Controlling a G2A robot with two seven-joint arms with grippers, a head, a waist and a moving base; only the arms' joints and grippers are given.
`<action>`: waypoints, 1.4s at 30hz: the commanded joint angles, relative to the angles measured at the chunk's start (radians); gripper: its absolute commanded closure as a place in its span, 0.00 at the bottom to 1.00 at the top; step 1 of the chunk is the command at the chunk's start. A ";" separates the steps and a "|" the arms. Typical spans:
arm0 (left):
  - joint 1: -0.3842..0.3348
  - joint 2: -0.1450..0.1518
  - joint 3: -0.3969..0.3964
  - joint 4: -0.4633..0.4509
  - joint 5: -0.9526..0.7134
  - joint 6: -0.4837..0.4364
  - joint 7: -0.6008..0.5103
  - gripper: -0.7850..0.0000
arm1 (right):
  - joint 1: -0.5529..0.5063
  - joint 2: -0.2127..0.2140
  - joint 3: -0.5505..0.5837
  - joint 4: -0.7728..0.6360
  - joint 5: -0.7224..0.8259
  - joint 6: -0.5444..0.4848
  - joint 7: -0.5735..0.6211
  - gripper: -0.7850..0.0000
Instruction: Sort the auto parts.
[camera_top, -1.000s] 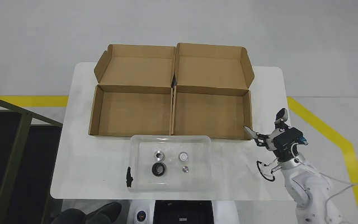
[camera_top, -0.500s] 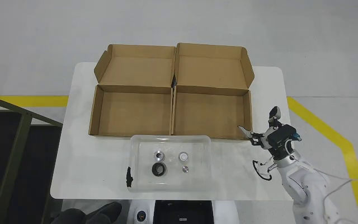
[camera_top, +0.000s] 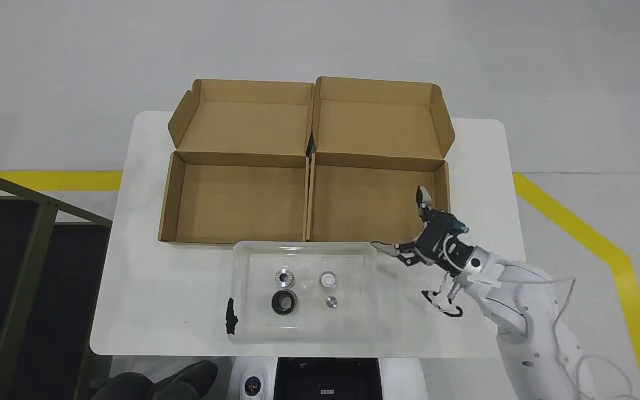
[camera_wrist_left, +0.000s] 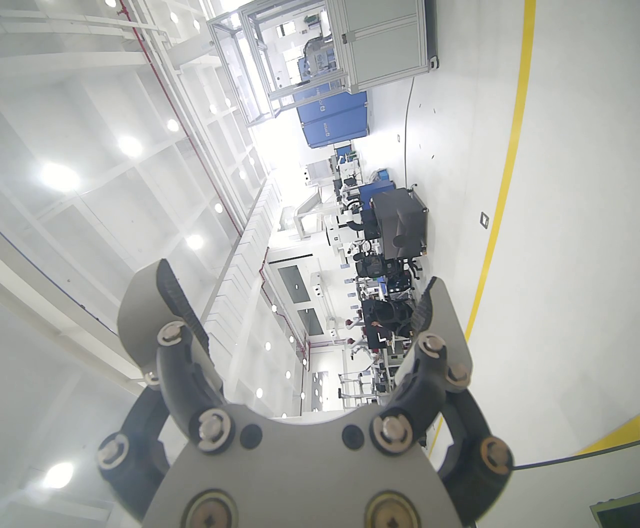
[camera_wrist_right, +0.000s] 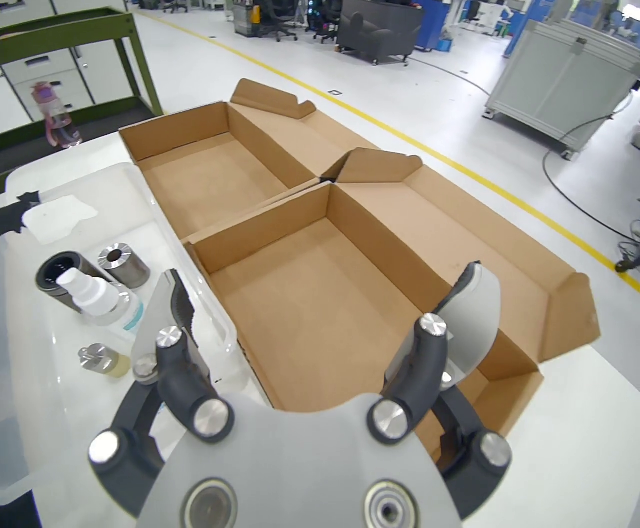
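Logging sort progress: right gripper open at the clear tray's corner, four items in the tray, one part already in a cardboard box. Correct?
Not quite: no part is in a box yet. The top view shows the cardboard box by the gripper and the box beside it both empty. The rest holds: the right gripper is open at the clear tray corner, with four items in the tray.

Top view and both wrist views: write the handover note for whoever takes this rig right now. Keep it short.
Right tool: open, empty, above the front edge of the right box, beside the tray.
Left tool: open, empty, aimed away from the parts.
Parts: steel sleeve, black ring, white-capped bottle and small metal plug all lie in the tray.
Done: nothing; no part is in the left box or the right box.
Left: pick each part and place it in its box.
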 joint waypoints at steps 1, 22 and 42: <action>0.000 0.000 0.000 0.000 0.000 0.000 0.000 0.00 | 0.010 0.002 -0.023 -0.012 0.013 -0.028 0.035 0.00; 0.000 0.000 0.000 0.000 0.000 0.000 0.000 0.00 | 0.082 0.017 -0.273 -0.051 0.024 -0.177 0.298 0.00; 0.000 0.000 0.000 0.000 0.000 0.000 0.000 0.00 | 0.132 0.029 -0.401 -0.021 -0.025 -0.168 0.396 0.00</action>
